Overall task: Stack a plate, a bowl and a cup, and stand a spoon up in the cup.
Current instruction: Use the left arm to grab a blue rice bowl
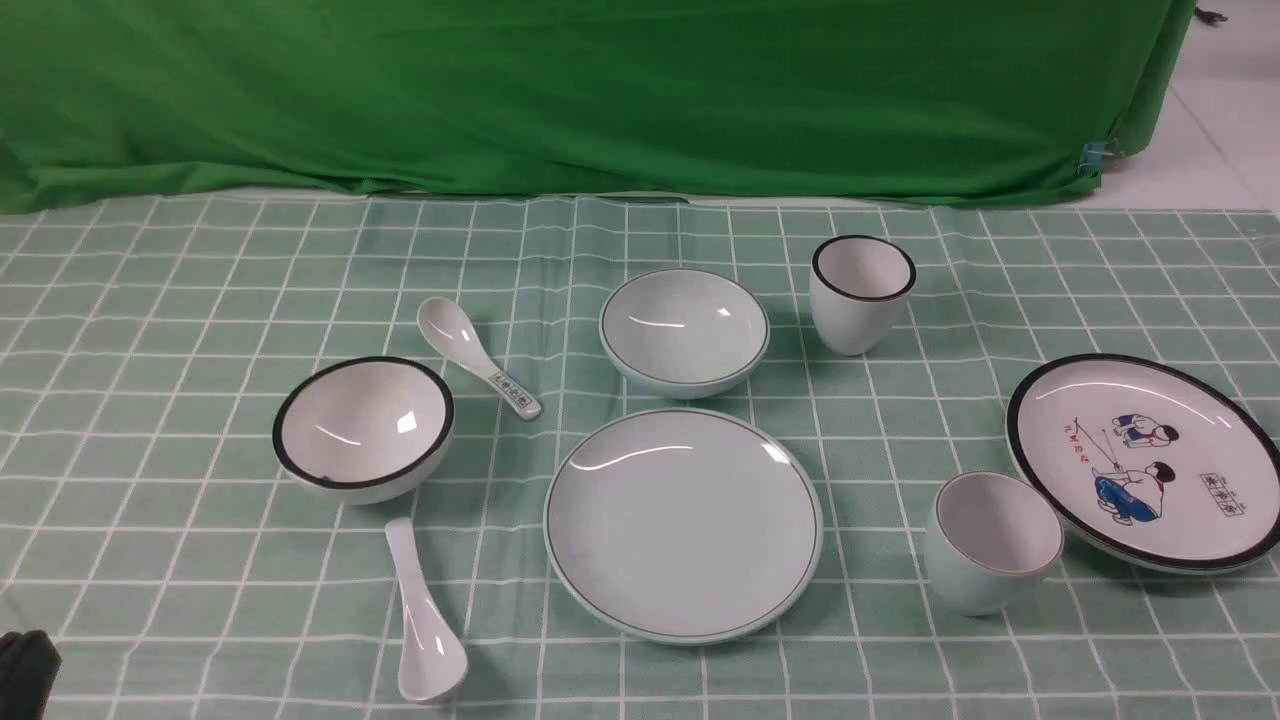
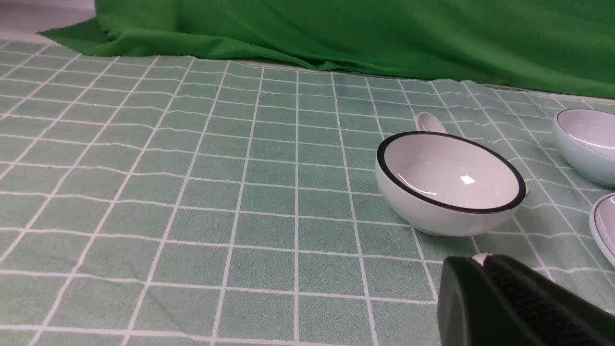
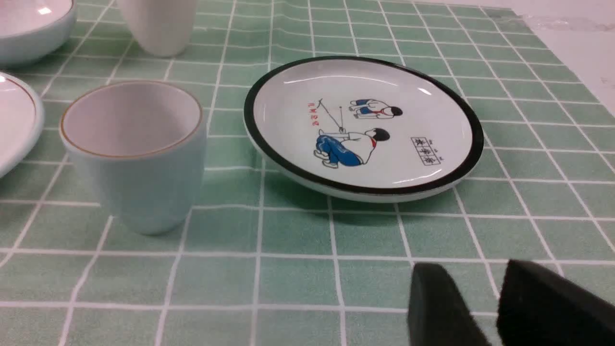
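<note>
The pale blue-green plate [image 1: 683,523] lies at the centre front, with the pale blue-green bowl [image 1: 684,330] just behind it. The pale blue-green cup [image 1: 990,542] stands upright to the plate's right; it also shows in the right wrist view [image 3: 134,154]. The plain white spoon [image 1: 425,620] lies front left of the plate. My left gripper [image 1: 25,665] sits at the front left corner, far from everything; in its wrist view [image 2: 473,269] the jaws are together and empty. My right gripper [image 3: 468,274] is slightly open and empty, well above the cloth in front of the cartoon plate.
A black-rimmed white bowl [image 1: 363,425] and a patterned spoon [image 1: 475,355] sit at left. A black-rimmed cup [image 1: 862,293] stands at the back right. A black-rimmed cartoon plate [image 1: 1145,460] lies at far right, close to the cup. A green curtain [image 1: 600,90] hangs behind.
</note>
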### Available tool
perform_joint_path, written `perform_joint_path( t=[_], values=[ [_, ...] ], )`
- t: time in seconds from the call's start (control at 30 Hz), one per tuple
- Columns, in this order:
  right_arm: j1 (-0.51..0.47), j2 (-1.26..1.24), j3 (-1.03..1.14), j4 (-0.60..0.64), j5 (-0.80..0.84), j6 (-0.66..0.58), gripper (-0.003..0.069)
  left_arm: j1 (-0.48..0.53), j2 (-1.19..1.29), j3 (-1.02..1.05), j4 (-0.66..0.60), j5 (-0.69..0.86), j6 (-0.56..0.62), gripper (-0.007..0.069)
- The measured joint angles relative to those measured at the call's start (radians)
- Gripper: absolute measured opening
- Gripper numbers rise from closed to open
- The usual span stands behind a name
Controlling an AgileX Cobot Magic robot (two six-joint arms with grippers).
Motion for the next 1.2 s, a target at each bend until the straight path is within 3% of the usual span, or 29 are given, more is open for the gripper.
perform_joint_path(
  t=[0.63, 0.7, 0.83, 0.93, 1.03, 1.13, 1.2],
  values=[
    [0.000, 0.000, 0.000, 0.000, 0.000, 0.000, 0.0242, 0.000, 0.000, 0.000, -0.021, -0.010, 0.000, 0.0017],
    [0.000, 0.000, 0.000, 0.000, 0.000, 0.000, 0.0242, 0.000, 0.000, 0.000, -0.080, -0.043, 0.000, 0.0017],
    [0.000, 0.000, 0.000, 0.000, 0.000, 0.000, 0.0242, 0.000, 0.000, 0.000, -0.326, -0.214, -0.008, 0.0017],
    [0.000, 0.000, 0.000, 0.000, 0.000, 0.000, 0.0242, 0.000, 0.000, 0.000, -0.380, -0.284, -0.035, 0.0017],
    [0.000, 0.000, 0.000, 0.000, 0.000, 0.000, 0.0242, 0.000, 0.000, 0.000, -0.410, -0.397, -0.097, 0.0017],
    [0.000, 0.000, 0.000, 0.043, -0.072, 0.059, 0.0242, 0.000, 0.000, 0.000, -0.385, -0.619, -0.293, 0.0017],
    [0.000, 0.000, 0.000, 0.085, -0.167, 0.141, 0.0242, 0.001, 0.003, -0.038, -0.317, -0.665, -0.391, 0.0017]
  ],
)
